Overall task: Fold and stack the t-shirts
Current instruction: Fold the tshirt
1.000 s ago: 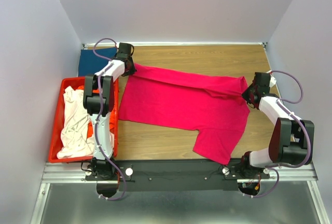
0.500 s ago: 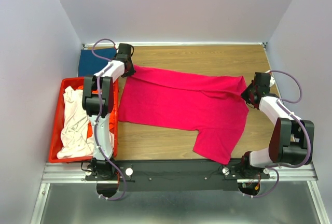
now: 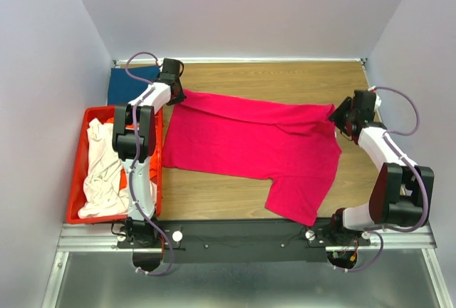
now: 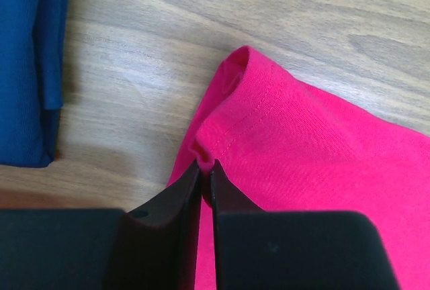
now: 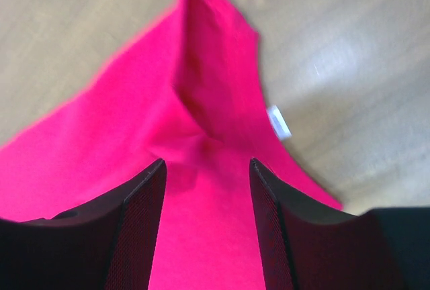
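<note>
There was the wooden table [image 3: 285, 80], pale oak grain running side to side, and it filled the middle of the booth. A red plastic crate [image 3: 75, 180] sat tight against its left edge. Plain grey walls [image 3: 242, 8] closed in left, back and right. Along the near edge ran a silver metal rail [image 3: 249, 231], with a dull steel sheet [image 3: 249, 279] below it.

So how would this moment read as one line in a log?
pink t-shirt: spread on table | left fingers: pinching its far-left corner | right fingers: open over far-right corner | blue t-shirt: lying far-left
</note>
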Robot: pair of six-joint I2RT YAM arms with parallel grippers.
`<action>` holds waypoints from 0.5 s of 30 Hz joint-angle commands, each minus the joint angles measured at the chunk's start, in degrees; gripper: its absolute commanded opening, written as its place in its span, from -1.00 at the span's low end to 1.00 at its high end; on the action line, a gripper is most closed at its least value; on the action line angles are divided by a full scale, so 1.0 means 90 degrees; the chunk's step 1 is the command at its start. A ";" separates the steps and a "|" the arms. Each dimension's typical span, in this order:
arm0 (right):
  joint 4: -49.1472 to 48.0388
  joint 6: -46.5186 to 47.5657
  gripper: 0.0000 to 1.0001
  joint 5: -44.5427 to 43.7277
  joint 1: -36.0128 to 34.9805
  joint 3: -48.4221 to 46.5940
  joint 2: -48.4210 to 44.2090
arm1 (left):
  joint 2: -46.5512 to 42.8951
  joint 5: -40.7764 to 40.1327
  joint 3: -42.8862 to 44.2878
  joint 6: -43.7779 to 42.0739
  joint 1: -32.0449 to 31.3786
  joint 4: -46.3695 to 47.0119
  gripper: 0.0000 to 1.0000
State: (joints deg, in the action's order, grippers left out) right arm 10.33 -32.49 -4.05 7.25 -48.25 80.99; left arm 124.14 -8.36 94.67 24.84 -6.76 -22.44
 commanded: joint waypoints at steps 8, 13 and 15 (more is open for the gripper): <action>-0.0044 -0.0013 0.20 0.0655 0.0035 -0.1348 0.1069 | -0.0248 -0.0516 -0.0060 -0.0035 0.0000 -0.0066 -0.61; -0.0102 0.0143 0.21 0.0607 0.0045 -0.1406 0.1216 | -0.0345 -0.0692 -0.0021 -0.0074 -0.0010 -0.0144 -0.44; -0.0112 0.0182 0.21 0.0568 0.0045 -0.1475 0.1294 | -0.0443 -0.0682 -0.0060 -0.0055 -0.0020 -0.0144 -0.27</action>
State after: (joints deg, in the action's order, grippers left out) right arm 9.28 -32.12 0.30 7.25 -59.35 91.35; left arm 124.03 -11.42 94.67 24.62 -6.76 -22.94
